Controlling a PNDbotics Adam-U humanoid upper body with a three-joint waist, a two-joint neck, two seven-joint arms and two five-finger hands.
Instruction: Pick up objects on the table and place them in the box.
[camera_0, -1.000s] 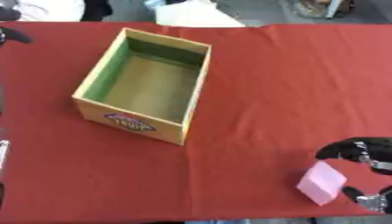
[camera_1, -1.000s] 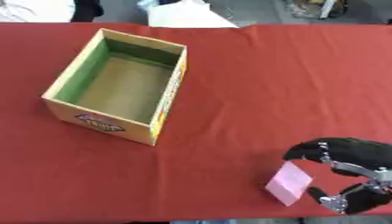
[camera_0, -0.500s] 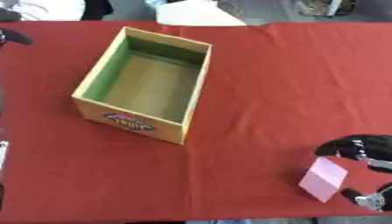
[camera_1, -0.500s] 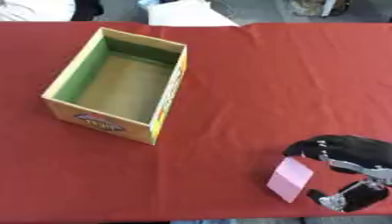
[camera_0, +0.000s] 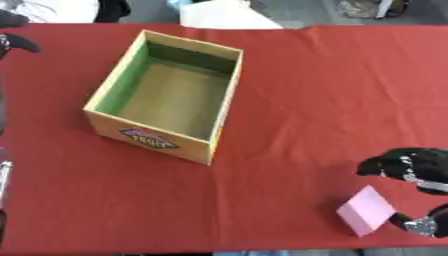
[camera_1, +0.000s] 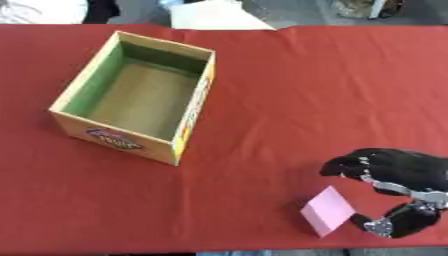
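Curling beside a small pink rectangular block (camera_1: 328, 211) near the red-clothed desk's (camera_1: 289, 90) front edge, the right robot hand (camera_1: 394, 172) is open, not pinching it; the open yellow cardboard box (camera_1: 136, 97) sits well apart.

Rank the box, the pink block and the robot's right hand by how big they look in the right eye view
1. box, largest by far.
2. right hand, though the picture's edge cuts it off.
3. pink block, smallest; it sits beside the hand, so nearness hardly skews that pair.
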